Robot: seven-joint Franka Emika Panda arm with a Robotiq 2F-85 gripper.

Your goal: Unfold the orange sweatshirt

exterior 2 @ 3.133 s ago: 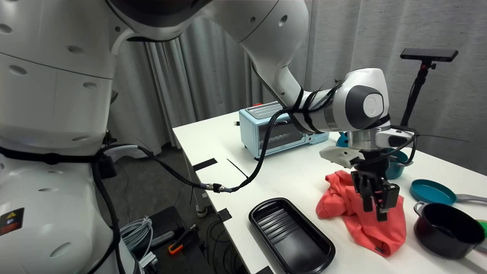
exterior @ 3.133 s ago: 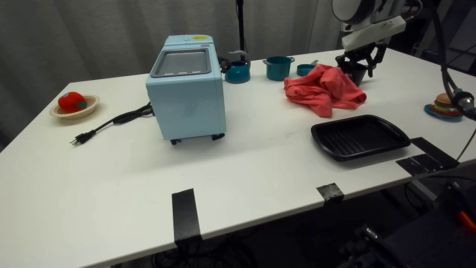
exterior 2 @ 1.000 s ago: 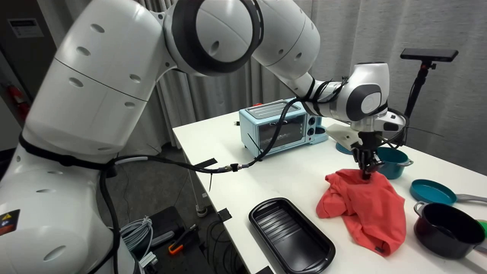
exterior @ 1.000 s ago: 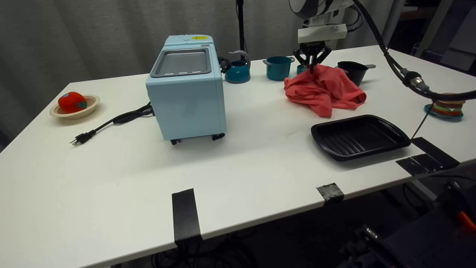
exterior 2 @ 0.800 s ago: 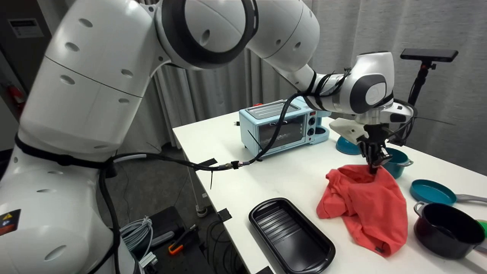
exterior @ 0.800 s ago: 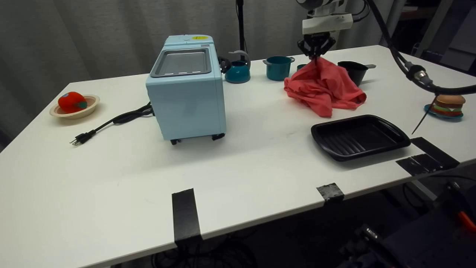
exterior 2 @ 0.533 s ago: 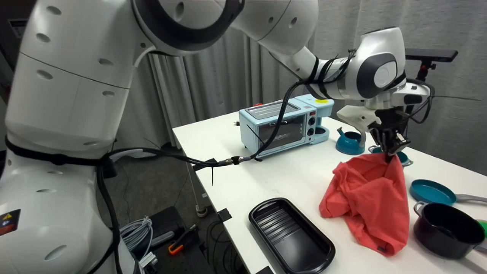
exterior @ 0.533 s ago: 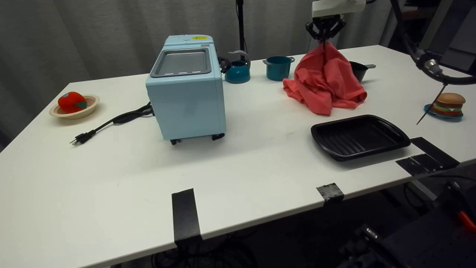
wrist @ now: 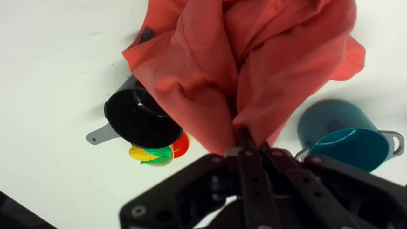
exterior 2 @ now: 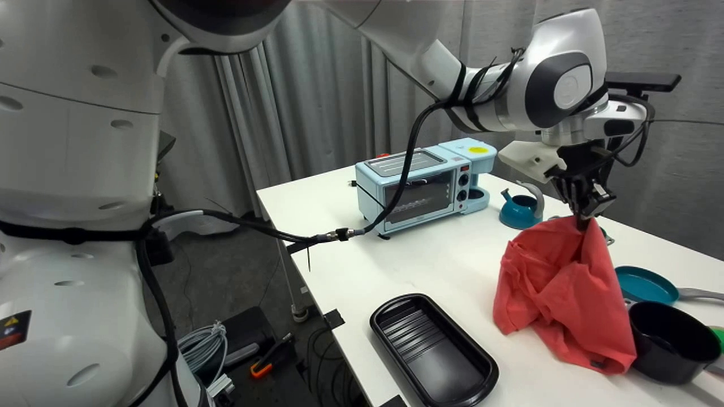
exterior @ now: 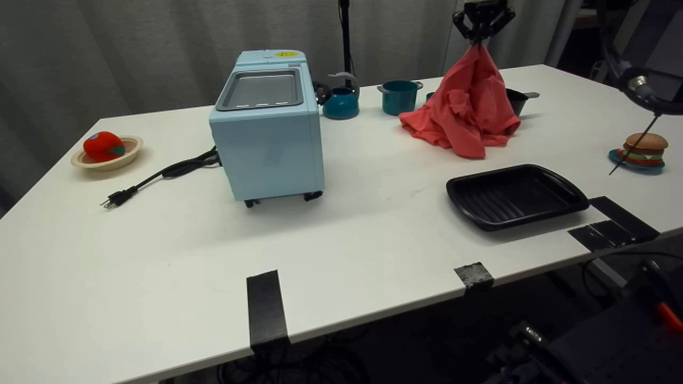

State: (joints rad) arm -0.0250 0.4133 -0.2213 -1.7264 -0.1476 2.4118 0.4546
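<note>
Gripping a peak of the sweatshirt (exterior: 463, 114), the hand (exterior: 478, 42) stands at the upper right in an exterior view, its jaws pressed together upon it. Lower folds rest on the white surface (exterior: 187, 298). I judge the step is lifting; next calls for raising it free, then spreading it away from the black pot (exterior 2: 676, 342). Behind hang grey curtains (exterior: 160, 58).

- Orange sweatshirt (wrist: 203, 70): cut off in the wrist view; its pinched tip hidden in the gripper (exterior: 478, 41).
- Sweatshirt tag (wrist: 147, 35): too small to read.
- Black pot (exterior 2: 670, 362): partly hidden behind the sweatshirt in all three views.
- Teal pot (exterior 2: 608, 239), far right in an exterior view: almost wholly hidden behind the sweatshirt.
- Green item (exterior 2: 719, 334): cut off at an exterior view's right.
- Robot arm (exterior 2: 565, 85): cut off in both exterior views.
</note>
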